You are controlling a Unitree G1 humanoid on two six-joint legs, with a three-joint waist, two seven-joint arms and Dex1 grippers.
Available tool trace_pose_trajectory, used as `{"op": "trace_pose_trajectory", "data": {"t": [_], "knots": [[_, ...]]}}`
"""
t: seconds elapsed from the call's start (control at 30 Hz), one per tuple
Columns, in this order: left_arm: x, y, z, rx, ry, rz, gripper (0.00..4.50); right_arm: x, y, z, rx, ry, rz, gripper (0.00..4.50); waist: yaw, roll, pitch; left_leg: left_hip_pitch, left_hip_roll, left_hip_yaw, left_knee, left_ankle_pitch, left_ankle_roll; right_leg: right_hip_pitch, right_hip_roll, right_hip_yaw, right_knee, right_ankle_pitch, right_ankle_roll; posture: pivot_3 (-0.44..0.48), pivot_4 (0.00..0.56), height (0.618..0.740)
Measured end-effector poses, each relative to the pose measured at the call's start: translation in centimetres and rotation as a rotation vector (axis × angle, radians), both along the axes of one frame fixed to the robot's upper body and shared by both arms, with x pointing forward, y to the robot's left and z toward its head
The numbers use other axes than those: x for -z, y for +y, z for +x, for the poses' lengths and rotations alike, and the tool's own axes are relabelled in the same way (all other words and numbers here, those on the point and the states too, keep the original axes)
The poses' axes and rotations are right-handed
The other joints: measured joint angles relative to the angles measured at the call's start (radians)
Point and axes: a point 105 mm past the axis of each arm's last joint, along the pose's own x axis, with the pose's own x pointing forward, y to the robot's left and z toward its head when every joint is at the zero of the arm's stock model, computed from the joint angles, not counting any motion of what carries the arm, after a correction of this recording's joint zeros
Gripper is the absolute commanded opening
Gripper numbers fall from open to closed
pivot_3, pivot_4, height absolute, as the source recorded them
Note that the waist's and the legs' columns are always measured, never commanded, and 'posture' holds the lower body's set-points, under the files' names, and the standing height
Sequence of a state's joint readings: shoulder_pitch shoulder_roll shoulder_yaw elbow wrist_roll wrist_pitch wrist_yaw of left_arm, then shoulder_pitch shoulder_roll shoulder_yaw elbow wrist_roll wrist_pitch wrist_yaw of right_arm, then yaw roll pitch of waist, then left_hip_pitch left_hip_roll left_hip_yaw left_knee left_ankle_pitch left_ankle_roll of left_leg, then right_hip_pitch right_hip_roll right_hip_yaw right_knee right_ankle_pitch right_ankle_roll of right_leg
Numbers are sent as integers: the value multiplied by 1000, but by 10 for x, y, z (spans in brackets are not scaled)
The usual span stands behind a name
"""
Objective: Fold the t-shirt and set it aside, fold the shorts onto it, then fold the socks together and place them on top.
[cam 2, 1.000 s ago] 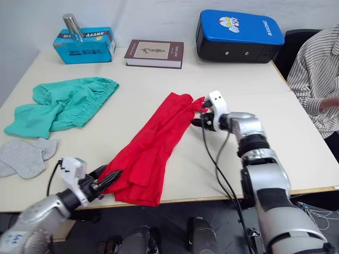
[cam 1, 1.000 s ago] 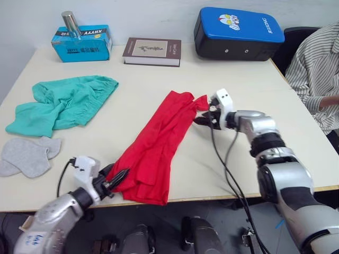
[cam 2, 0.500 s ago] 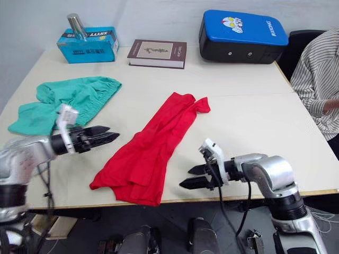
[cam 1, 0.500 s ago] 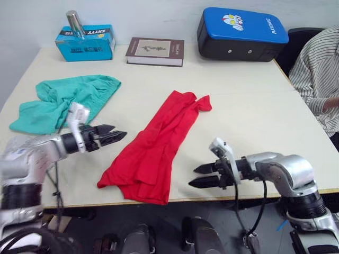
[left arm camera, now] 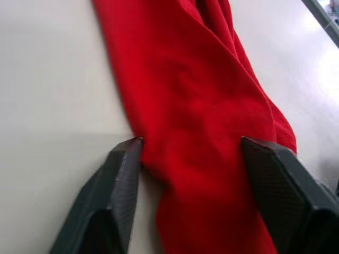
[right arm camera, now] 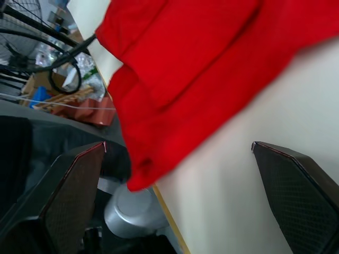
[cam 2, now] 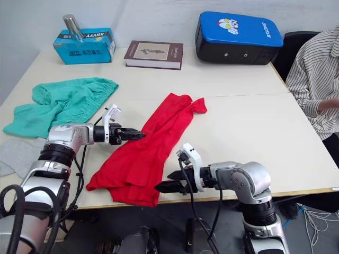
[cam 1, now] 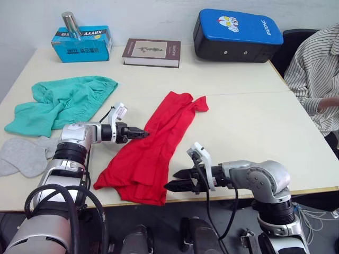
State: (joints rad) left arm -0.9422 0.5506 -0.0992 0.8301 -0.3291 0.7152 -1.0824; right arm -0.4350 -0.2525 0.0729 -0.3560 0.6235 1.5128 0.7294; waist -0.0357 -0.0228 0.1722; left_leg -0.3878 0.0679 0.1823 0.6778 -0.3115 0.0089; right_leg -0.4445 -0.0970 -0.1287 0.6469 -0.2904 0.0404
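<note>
Red t-shirt is lying bunched in a long diagonal strip mid-table, near end at the table's near edge. Left gripper is sitting open at its left edge, fingers straddling the cloth; right gripper is hovering open by the near-right corner. Teal shorts and grey socks are lying far left

Far side of the cream table: a blue tissue box at the left corner with a shiny metal cylinder standing on it, a dark-covered book beside it, a blue-topped black case further right. A person's striped sleeve at the right edge.
</note>
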Motion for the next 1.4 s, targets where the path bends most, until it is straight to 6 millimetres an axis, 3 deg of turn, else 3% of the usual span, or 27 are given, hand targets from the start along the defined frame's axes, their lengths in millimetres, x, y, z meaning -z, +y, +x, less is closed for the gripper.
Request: {"op": "trace_pose_trajectory", "data": {"t": [0.03, 0.13, 0.23, 0.37, 0.53, 0.63, 0.8, 1.0, 1.1, 1.2, 1.33, 1.4], "knots": [[1, -1, 0, 5, 7, -2, 1724, 0, 5, 0, -1, 8, 9, 4500, -2, 0, 0, 0, 0, 0, 0, 0, 0, 0, 0, 0, 0, 0, 0, 0, 150, 740], [5, -6, 1, 23, 16, -3, 817, 3, 21, -1, -17, 33, 18, 3914, -4, 0, 0, 0, 1, 0, 0, 0, -1, 0, 0, 0, 1, -1, -1, 0, 150, 740], [4, -9, 1, 29, 16, -16, 0, 8, 28, 1, -22, 43, 7, 2933, -8, 0, 0, 0, 1, 0, 0, 0, -1, 0, 0, -1, 1, -1, -1, 0, 150, 740], [-3, -10, 5, 22, -35, -52, 0, 13, 33, 9, -6, 43, -4, 1434, -15, 0, 0, 0, 1, -1, 0, 1, -1, 0, 0, -1, 1, -1, -1, 0, 150, 740], [-8, -6, 15, -83, -70, -98, 0, 8, 37, 12, -19, 8, 6, 59, -19, -4, -2, 0, 1, -2, 1, 1, -2, 0, -2, 0, 2, -1, -1, 0, 150, 740], [-14, -3, 14, -122, -103, -148, 0, 9, 30, 13, -29, -5, -11, 59, -18, -4, -2, 0, 0, -2, 1, 1, -1, 0, -4, 0, 4, -1, -1, 0, 150, 740], [-1, 10, -8, -208, -132, -162, 0, 7, -15, 27, 1, -33, -106, 59, 1, -4, -2, -2, -4, -3, 2, 0, 3, 0, -11, -1, 2, 0, 1, 0, 150, 740], [2, 12, -30, -364, -210, -176, 0, 0, -68, 63, 120, -65, -180, 59, 10, -4, -2, -3, -6, -4, 2, -1, 6, 1, -14, -3, 1, 2, 3, 0, 150, 740], [2, 7, -33, -421, -240, -182, 0, -4, -75, 72, 131, -80, -180, 59, 10, -4, -2, -3, -5, -4, 2, 0, 5, 1, -13, -4, 1, 2, 3, 0, 150, 740], [1, 10, -32, -468, -285, -164, 0, -2, -71, 68, 87, -59, -159, 59, 7, -4, -2, -3, -5, -4, 2, 0, 5, 1, -13, -4, 1, 2, 3, 0, 150, 740], [-2, 15, -29, -483, -335, -116, 1000, 2, -65, 59, 35, -27, -149, 0, 9, -4, -2, -3, -5, -4, 2, 0, 5, 1, -13, -4, 0, 2, 3, 0, 150, 740], [-3, 19, -31, -457, -352, -71, 1604, 2, -64, 58, 35, -31, -148, 512, 8, -4, -2, -3, -5, -4, 2, 0, 5, 1, -13, -4, 0, 2, 3, 0, 150, 740]]}}
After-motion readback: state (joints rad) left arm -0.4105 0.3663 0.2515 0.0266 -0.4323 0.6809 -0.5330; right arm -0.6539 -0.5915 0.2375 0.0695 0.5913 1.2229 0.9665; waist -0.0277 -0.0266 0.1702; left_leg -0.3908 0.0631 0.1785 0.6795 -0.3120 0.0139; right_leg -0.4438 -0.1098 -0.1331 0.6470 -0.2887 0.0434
